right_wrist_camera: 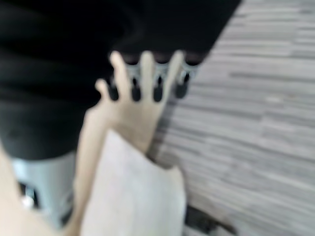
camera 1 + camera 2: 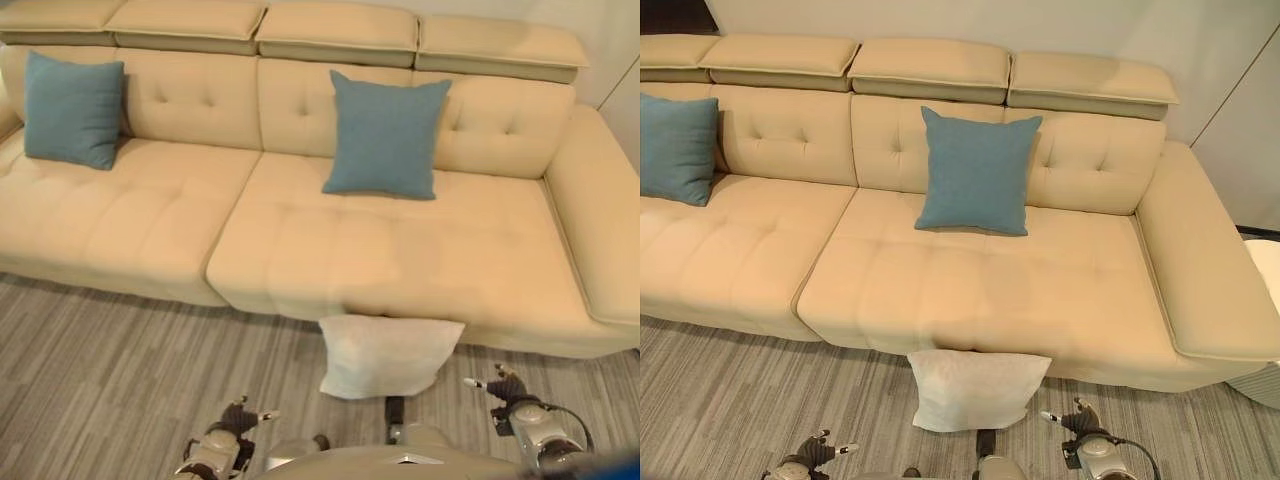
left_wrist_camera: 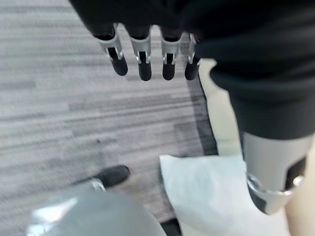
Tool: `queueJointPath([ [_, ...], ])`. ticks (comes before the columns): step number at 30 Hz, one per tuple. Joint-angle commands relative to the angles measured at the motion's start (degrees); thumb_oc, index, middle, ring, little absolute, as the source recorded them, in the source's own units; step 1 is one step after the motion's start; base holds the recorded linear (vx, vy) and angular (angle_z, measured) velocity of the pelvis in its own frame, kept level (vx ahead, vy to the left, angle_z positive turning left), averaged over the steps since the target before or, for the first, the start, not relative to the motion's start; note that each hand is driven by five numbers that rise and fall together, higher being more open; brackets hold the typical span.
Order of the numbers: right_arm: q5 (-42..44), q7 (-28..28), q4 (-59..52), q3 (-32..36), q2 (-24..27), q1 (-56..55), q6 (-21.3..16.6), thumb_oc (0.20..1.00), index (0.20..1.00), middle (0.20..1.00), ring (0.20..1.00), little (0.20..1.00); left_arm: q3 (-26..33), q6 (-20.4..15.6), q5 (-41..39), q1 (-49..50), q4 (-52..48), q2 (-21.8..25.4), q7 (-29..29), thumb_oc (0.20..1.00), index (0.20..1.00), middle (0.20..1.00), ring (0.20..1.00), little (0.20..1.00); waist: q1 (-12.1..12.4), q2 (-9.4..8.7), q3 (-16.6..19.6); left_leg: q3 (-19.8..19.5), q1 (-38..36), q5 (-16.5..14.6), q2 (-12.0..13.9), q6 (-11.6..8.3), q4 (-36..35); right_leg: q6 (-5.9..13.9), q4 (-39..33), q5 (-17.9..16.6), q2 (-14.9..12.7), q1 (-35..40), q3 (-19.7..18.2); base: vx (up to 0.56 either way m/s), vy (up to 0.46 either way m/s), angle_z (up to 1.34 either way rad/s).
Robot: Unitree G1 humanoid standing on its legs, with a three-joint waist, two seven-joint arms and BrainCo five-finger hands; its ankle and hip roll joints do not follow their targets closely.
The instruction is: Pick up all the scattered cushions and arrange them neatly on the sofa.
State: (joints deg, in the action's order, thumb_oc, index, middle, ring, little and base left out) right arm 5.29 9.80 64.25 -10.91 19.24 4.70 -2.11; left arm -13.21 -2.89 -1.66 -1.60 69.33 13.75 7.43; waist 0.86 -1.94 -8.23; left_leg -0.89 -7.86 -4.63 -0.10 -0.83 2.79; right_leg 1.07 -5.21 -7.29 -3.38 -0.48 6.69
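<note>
Each robot hand (image 3: 147, 54) has silver dark-tipped fingers under dark ribbed cover

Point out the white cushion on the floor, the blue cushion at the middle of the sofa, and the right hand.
white cushion (image 2: 385, 355), left eye view, middle of its face.
blue cushion (image 2: 385, 135), left eye view, centre of its front.
right hand (image 2: 506, 386), left eye view, its dark cover.

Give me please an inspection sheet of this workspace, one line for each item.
Surface: beige sofa, grey wood-look floor.
Job's things: white cushion on the floor, leaning on the sofa front; two blue cushions upright against the backrest.
Clutter: nothing seen.
Hands: left hand and right hand both open, holding nothing, low on either side of the white cushion.
Cables: nothing seen.
Surroundings: pale wall behind the sofa.
</note>
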Motion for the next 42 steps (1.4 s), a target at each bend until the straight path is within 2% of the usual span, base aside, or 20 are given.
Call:
queueJointPath([
  [1,-0.1,0.6,-1.1,-0.3,3.2,-0.1,-1.8,1.0,1.0,1.0,1.0,1.0,0.2,-0.5,-0.1,-2.2,0.8,1.3,0.4,1.0,1.0,1.0,1.0,1.0,-0.8,-1.25,-1.0,-1.3,6.0,-0.4,0.6,-2.41,3.2,3.64,8.6,11.1,-1.1,1.1,-0.4,-0.03,-0.207,0.26],
  [3,0.0,0.5,-1.1,-0.4,3.2,-0.3,-1.8,1.0,1.0,1.0,1.0,1.0,0.1,-0.5,-0.1,-2.4,0.7,1.2,0.3,1.0,1.0,1.0,1.0,1.0,-0.9,-1.37,-1.1,-1.7,6.8,-0.2,0.7,-2.83,4.1,3.26,7.9,11.2,-1.0,1.5,0.3,-0.04,-0.122,0.3],
  [5,0.3,0.7,-1.3,-0.3,3.3,-0.3,-1.9,1.0,1.0,1.0,1.0,1.0,-0.2,-0.4,-0.4,-2.9,0.5,1.0,0.4,1.0,1.0,1.0,1.0,1.0,-0.9,-1.86,-2.0,-1.7,9.5,0.5,0.8,-3.59,8.0,2.71,6.8,11.3,-0.9,2.2,0.8,-0.07,-0.081,0.53],
  [7,0.9,0.7,-0.9,0.1,3.3,-0.3,-1.9,1.0,1.0,1.0,1.0,1.0,-0.3,-0.3,-0.6,-3.2,0.6,0.7,0.5,1.0,1.0,1.0,1.0,1.0,-1.1,-2.23,-2.5,0.3,11.6,0.8,1.1,-3.65,10.4,2.51,5.7,11.3,-1.4,3.1,2.2,-0.07,-0.018,0.5],
  [8,0.5,1.0,0.0,-0.1,3.5,-0.6,-1.3,1.0,1.0,1.0,1.0,1.0,-1.0,0.1,0.0,-3.4,0.7,0.5,0.4,1.0,1.0,1.0,1.0,1.0,-1.1,-2.02,-2.6,3.6,13.1,1.8,1.5,-3.21,8.3,2.64,5.2,11.4,-1.6,3.6,3.6,-0.04,0.048,0.5],
  [11,0.5,0.6,-0.1,-0.1,3.1,-0.3,-1.3,1.0,1.0,1.0,1.0,1.0,-0.9,0.0,-0.1,-2.7,1.1,0.2,0.3,1.0,1.0,1.0,1.0,1.0,-1.4,-1.41,-2.0,3.8,11.6,1.1,1.7,-2.42,5.1,3.25,6.0,11.3,-1.3,2.9,2.8,0.02,0.077,0.42],
  [18,-0.6,0.6,-1.2,-0.4,1.9,-0.4,-0.8,1.0,1.0,1.0,1.0,1.0,1.0,0.2,0.2,-1.5,2.1,1.1,0.4,1.0,1.0,1.0,1.0,1.0,-0.6,-1.96,-1.1,4.9,9.3,-0.1,0.1,-0.59,2.4,5.06,7.0,10.1,-2.8,1.9,0.8,0.06,0.126,-0.29],
  [20,-1.1,0.6,-1.5,-0.9,1.7,0.4,-0.6,1.0,1.0,1.0,1.0,1.0,1.8,0.2,-0.1,-1.5,1.9,2.1,0.6,1.0,1.0,1.0,1.0,1.0,-0.3,-1.72,-1.9,5.8,8.8,-0.5,0.0,0.23,2.2,6.43,10.8,9.7,-3.5,-0.7,0.2,-0.01,0.113,-0.32],
  [21,-1.1,0.6,-1.5,-0.9,1.7,0.4,-0.6,1.0,1.0,1.0,1.0,1.0,1.8,0.2,-0.1,-1.5,1.9,2.1,0.6,1.0,1.0,1.0,1.0,1.0,-0.2,-1.73,-1.9,5.9,8.9,-0.5,0.0,0.24,2.2,6.44,10.9,9.7,-3.5,-0.8,0.1,-0.02,0.078,-0.22],
  [22,-0.9,0.6,-1.6,-1.1,1.5,0.9,-0.7,1.0,1.0,1.0,1.0,1.0,2.1,0.0,-0.2,-1.8,1.7,2.9,0.8,1.0,1.0,1.0,1.0,1.0,-0.3,-1.59,-2.4,5.8,9.0,-0.5,0.1,0.59,2.2,7.23,12.9,9.5,-3.6,-2.5,-1.0,-0.01,0.017,-0.31],
  [25,-0.7,0.4,-2.2,-1.1,1.6,1.2,-0.7,1.0,1.0,1.0,1.0,1.0,2.2,-0.1,0.0,-2.0,1.4,3.5,0.8,1.0,1.0,1.0,1.0,1.0,-0.5,-1.54,-2.5,5.6,8.9,-0.8,-0.2,0.78,2.2,7.51,13.1,9.3,-3.6,-3.2,-3.0,0.02,0.008,-0.17],
  [32,-0.8,0.6,-3.6,-1.4,2.5,1.3,-1.0,1.0,1.0,1.0,1.0,1.0,2.3,-0.6,-0.6,-2.4,0.6,3.9,1.3,1.0,1.0,1.0,1.0,1.0,-0.3,-1.76,-2.5,5.1,9.4,-1.1,0.1,-0.07,2.9,6.59,8.7,9.1,-4.6,-1.7,-2.2,0.04,-0.081,0.05],
  [42,-0.4,1.0,-6.1,-1.6,3.6,1.3,-1.5,1.0,1.0,1.0,1.0,1.0,1.1,-0.7,-1.8,-3.7,-1.6,3.2,1.7,1.0,1.0,1.0,1.0,1.0,-1.3,-0.84,-3.7,3.9,10.8,-0.4,0.9,-0.89,3.0,5.36,9.7,10.3,-3.7,-2.9,-0.8,0.01,-0.059,0.08],
])
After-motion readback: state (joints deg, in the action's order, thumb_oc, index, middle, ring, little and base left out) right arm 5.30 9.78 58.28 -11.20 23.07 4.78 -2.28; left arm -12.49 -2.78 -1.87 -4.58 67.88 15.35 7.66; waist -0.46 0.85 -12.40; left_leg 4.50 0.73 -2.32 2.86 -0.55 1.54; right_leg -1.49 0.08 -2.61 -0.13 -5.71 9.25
